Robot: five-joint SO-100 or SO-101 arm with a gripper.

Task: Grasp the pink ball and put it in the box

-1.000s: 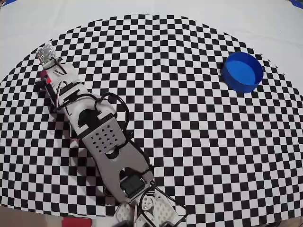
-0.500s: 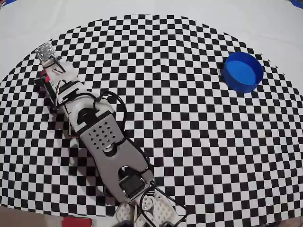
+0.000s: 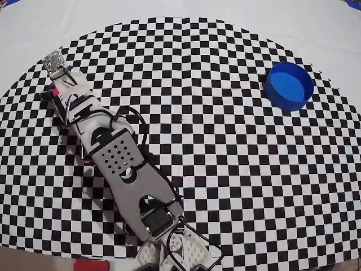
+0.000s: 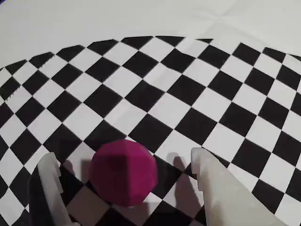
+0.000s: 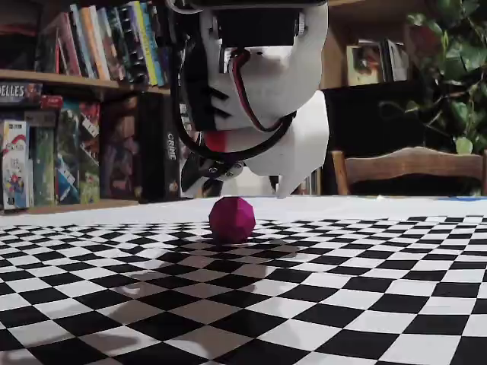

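Hovering with our white two-finger gripper (image 4: 127, 176) spread above the small magenta-pink faceted ball (image 4: 123, 172) on the checkered cloth (image 4: 188, 94), untouching, we read "CRIME" on a shelved box (image 5: 170, 156).

small magenta-pink faceted ball (image 4: 123, 172): on the checkered mat (image 3: 214, 169), below the white two-finger gripper (image 4: 126, 175) fingers | round blue low-walled box (image 3: 289, 84): on the mat, overhead view far right of the ball, well apart

The pink ball (image 4: 123, 172) rests on the checkered cloth (image 4: 188, 89) below the spread fingers of the gripper (image 4: 126, 172), touching neither.
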